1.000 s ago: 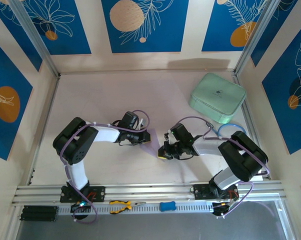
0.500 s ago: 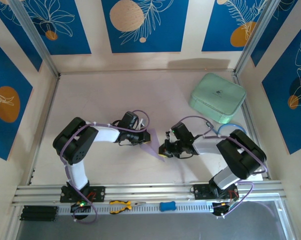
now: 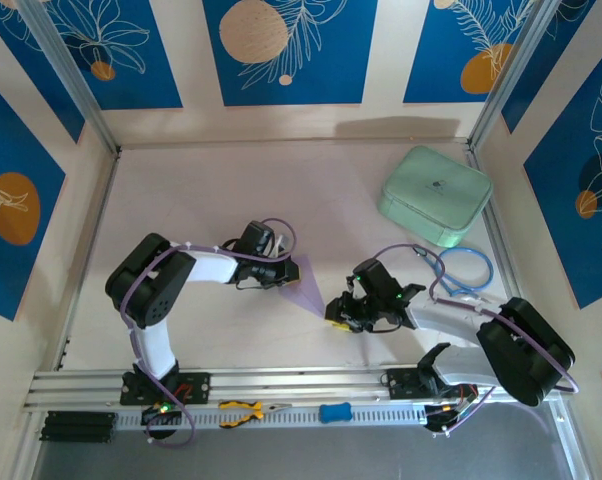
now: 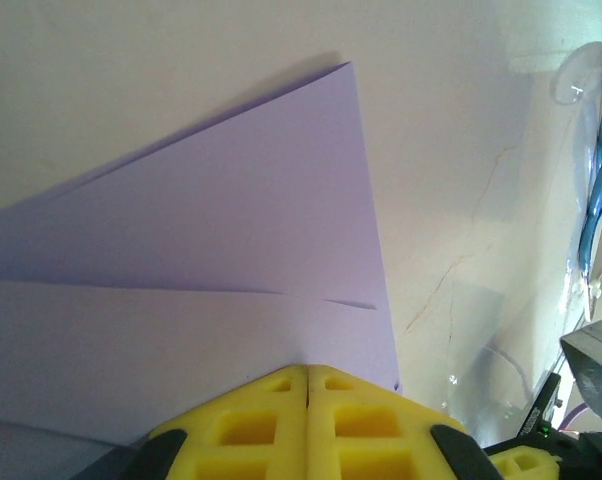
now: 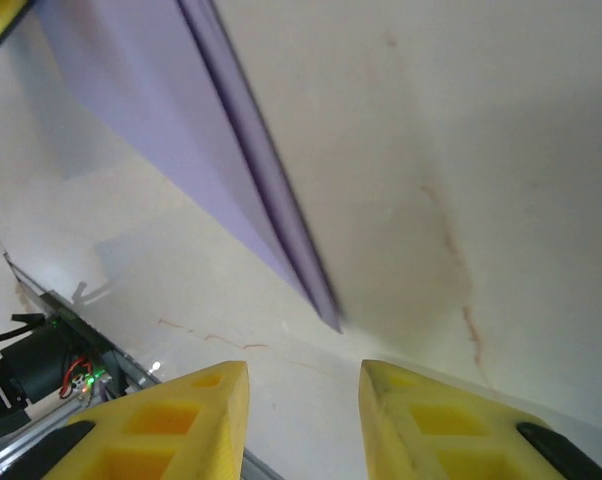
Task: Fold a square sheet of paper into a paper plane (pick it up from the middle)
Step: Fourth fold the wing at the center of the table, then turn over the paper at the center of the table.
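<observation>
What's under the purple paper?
The pale table shows all around the purple paper. The patch right beneath it is covered, so anything flat hiding there can't be seen.

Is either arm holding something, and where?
The left tool pinches the folded lavender paper at its edge, far from the tip; the right tool holds nothing.

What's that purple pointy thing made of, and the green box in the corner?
The paper plane looks like thin matte paper: sharp creases, flat layered folds. The mint-green case seems moulded plastic or a fabric-covered shell, with rounded corners and a dull finish; too far to be sure.
</observation>
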You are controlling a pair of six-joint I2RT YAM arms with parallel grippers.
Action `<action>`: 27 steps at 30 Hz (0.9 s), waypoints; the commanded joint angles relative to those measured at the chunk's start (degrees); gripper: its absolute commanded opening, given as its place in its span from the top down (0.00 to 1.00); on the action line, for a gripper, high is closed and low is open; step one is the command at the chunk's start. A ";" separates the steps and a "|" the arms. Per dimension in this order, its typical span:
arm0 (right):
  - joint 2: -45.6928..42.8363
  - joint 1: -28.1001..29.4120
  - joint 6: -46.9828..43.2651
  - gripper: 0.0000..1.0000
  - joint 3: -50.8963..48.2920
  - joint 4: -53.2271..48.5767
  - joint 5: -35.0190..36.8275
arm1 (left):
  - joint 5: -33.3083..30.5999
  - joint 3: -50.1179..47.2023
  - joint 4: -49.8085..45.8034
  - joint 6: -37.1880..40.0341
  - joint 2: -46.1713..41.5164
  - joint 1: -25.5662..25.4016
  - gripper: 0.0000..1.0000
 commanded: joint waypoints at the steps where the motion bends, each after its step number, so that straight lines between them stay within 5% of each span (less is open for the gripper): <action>1: 0.01 0.70 3.12 0.64 -1.38 -1.19 1.25 | -2.76 -1.74 -2.99 -0.65 2.42 1.08 0.98; 27: 2.99 0.28 4.32 0.65 -0.81 5.60 1.28 | -1.95 -1.54 -3.10 -0.89 1.86 1.10 0.98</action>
